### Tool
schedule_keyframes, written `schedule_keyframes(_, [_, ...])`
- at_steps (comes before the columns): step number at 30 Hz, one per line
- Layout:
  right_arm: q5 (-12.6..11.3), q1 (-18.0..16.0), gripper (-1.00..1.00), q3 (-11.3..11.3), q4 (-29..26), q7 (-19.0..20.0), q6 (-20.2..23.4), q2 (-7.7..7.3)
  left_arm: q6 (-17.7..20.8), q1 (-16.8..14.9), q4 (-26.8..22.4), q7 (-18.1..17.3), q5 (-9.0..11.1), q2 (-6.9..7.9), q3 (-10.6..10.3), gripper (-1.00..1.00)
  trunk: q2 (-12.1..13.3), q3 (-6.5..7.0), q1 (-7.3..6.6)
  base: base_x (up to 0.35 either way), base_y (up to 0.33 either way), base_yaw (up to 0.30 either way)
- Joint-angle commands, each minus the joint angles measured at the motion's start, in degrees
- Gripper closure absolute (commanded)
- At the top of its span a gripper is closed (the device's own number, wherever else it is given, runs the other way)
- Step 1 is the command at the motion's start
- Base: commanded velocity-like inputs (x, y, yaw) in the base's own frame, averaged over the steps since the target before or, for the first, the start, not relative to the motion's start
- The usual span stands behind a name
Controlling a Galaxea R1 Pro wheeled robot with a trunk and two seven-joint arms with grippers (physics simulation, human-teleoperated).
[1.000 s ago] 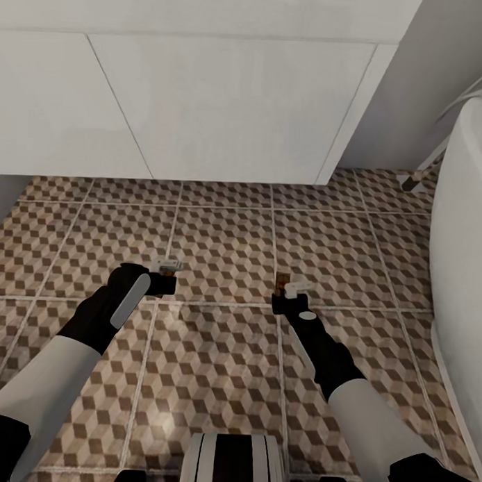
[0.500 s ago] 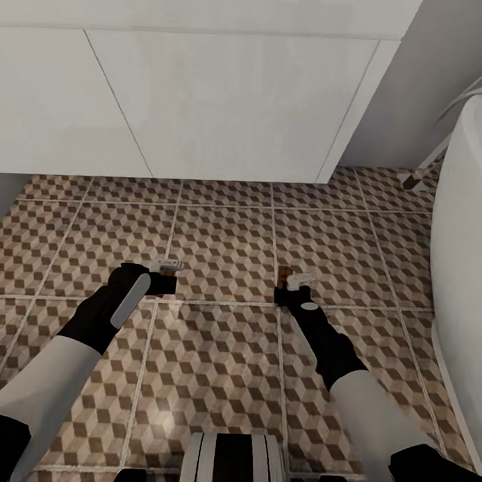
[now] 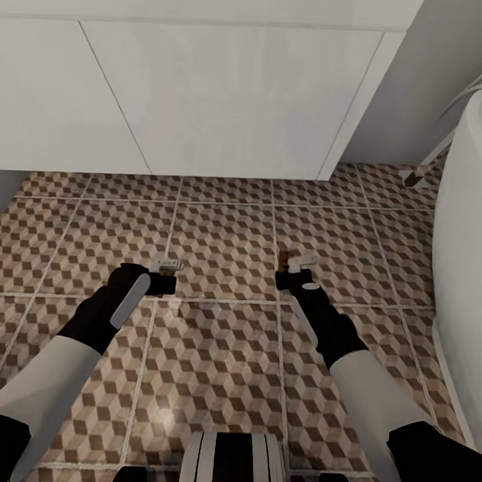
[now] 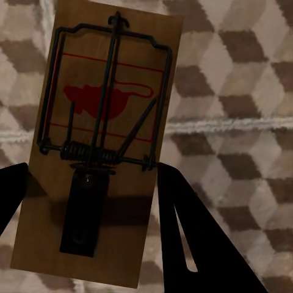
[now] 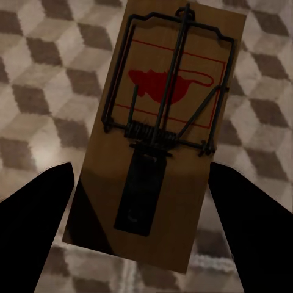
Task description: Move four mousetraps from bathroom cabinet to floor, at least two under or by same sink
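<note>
In front of the white vanity unit (image 3: pixel 204 94), low over the bathroom floor (image 3: pixel 227 226), both arms reach forward. The left claw (image 3: pixel 168 266) grips a mousetrap (image 3: pixel 172 266) by its long edges; the wrist view shows the dark fingers (image 4: pixel 183 226) pressed against both sides of the wooden slab (image 4: pixel 101 140), wire bar and red mouse print facing the camera. The right claw (image 3: pixel 296 265), nearer the white tub-like fixture (image 3: pixel 465 277) than the left, has its fingers (image 5: pixel 247 226) closed on the second mousetrap (image 5: pixel 165 131), which lies between them; whether that trap rests on the tiles I cannot tell.
</note>
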Motion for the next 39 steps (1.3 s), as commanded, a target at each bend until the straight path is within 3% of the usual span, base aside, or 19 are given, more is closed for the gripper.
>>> schedule_keyframes(1, [-0.18,-0.03,1.0,0.18,-0.08,-0.41,0.3,-0.02,0.15,-0.04,-0.08,0.53,0.43,0.07,-0.2,1.0,-0.03,-0.27,0.01,0.0,0.0,0.0])
schedule_keyframes(25, [-0.18,-0.04,1.0,0.14,-1.31,-0.56,0.52,-0.03,0.16,-0.04,-0.49,0.54,0.47,-0.11,-0.28,1.0,-0.35,-7.59,0.63,0.0,0.0,0.0])
schedule_keyframes(39, [-0.1,-0.04,1.0,0.19,-2.7,-0.63,0.49,-0.08,0.16,-0.04,-0.63,0.53,0.47,-0.11,-0.28,1.0,-0.35,-8.4,0.63,0.0,0.0,0.0])
